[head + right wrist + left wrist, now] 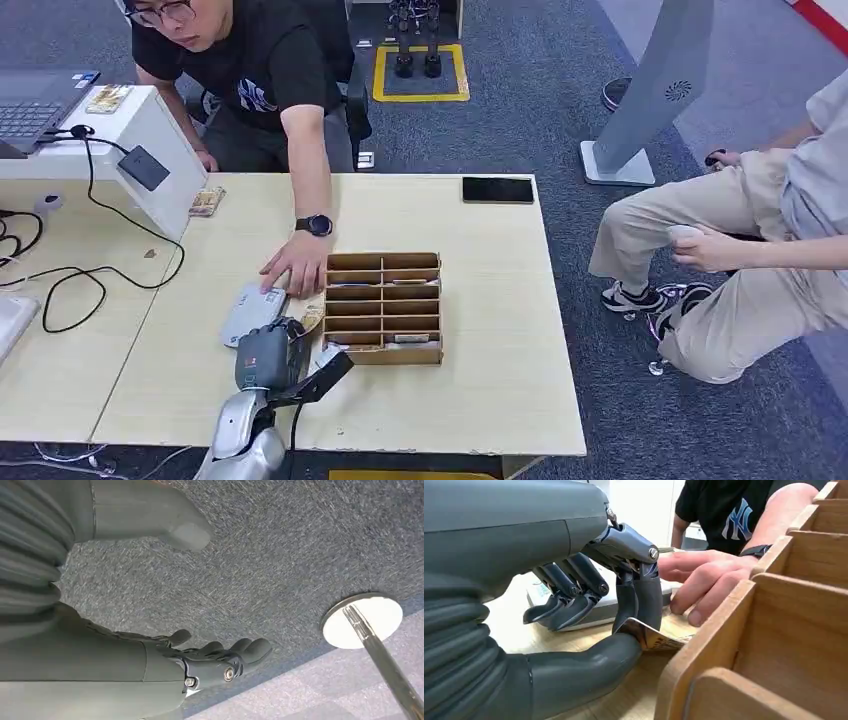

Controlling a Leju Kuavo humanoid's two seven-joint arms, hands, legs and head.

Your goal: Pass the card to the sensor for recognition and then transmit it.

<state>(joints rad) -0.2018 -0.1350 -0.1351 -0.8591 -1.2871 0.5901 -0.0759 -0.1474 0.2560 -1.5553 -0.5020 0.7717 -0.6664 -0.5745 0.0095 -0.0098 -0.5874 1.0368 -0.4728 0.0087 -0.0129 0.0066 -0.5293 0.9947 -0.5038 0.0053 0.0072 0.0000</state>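
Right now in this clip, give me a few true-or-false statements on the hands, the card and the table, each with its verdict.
1. The left hand pinches a card between thumb and finger, just above the table. True.
2. The right hand rests on the table beside the wooden organizer. False: it hangs open over grey carpet, holding nothing.
3. A person's hand lies on the table next to the wooden organizer. True.
4. The black phone lies inside one of the organizer's compartments. False: the black phone lies flat at the table's far edge, apart from the organizer.
5. The card is already held against the sensor. False: the sensor is the flat white device beside the left hand, and the card is not against it.
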